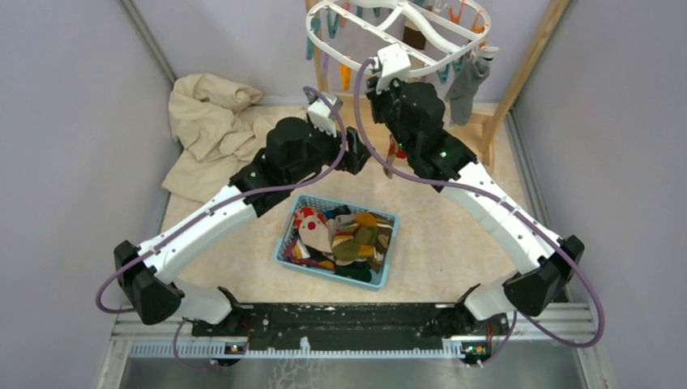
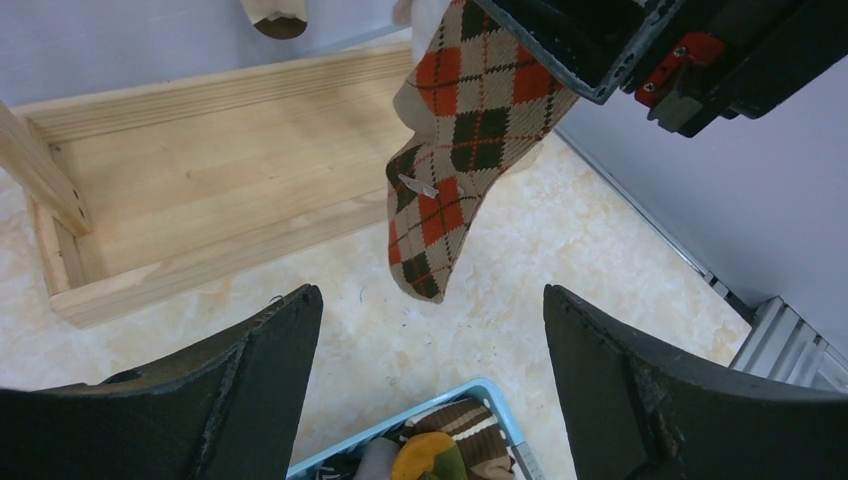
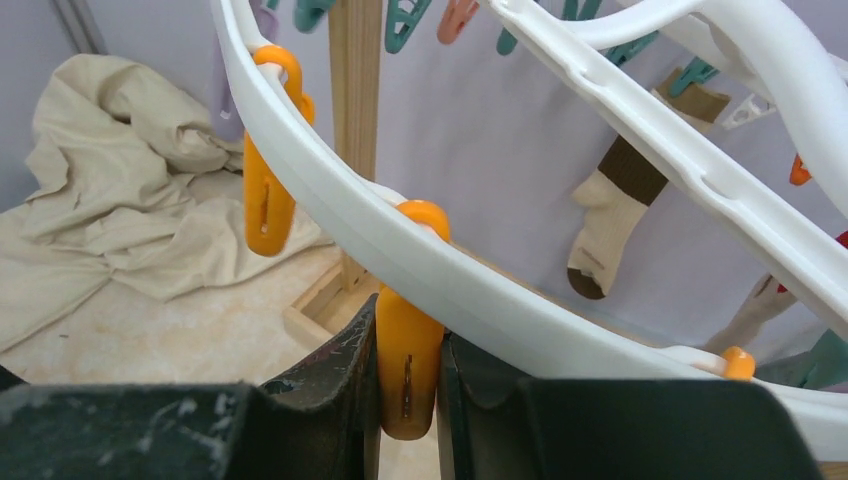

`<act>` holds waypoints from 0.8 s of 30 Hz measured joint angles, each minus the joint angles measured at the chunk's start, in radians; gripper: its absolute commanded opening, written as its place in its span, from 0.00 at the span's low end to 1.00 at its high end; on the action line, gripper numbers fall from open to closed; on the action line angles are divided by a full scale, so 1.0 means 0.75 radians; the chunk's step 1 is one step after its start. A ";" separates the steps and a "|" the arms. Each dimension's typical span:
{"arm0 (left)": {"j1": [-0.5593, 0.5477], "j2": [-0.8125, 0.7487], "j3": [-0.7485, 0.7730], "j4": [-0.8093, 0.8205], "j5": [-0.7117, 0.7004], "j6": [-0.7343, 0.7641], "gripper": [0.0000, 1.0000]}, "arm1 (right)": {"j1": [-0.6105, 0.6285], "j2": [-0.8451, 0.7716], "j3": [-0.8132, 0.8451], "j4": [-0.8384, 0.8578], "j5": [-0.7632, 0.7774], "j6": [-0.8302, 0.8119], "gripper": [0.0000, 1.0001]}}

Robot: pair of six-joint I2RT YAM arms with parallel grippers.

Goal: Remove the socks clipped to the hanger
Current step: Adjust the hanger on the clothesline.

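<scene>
The white hanger hangs at the top centre, with orange and teal clips. My right gripper is raised to its near rim. In the right wrist view the gripper is shut on an orange clip under the ring. An argyle sock hangs just under the right arm, its top hidden. My left gripper is open and empty below that sock, apart from it. A brown-and-cream sock and a grey sock hang on the far side.
A blue basket holding several socks sits on the floor between the arms; its corner shows under the left fingers. A beige cloth lies at back left. The wooden rack frame and its base stand behind.
</scene>
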 measured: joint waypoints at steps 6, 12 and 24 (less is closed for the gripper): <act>0.003 -0.011 -0.017 0.000 -0.006 0.001 0.87 | 0.091 0.066 0.077 0.007 0.212 -0.078 0.06; 0.003 -0.020 -0.020 0.000 -0.008 0.001 0.87 | 0.153 0.146 0.151 0.009 0.370 -0.142 0.07; 0.008 -0.057 -0.055 -0.021 -0.027 0.000 0.87 | 0.195 0.418 0.435 -0.079 0.497 -0.164 0.07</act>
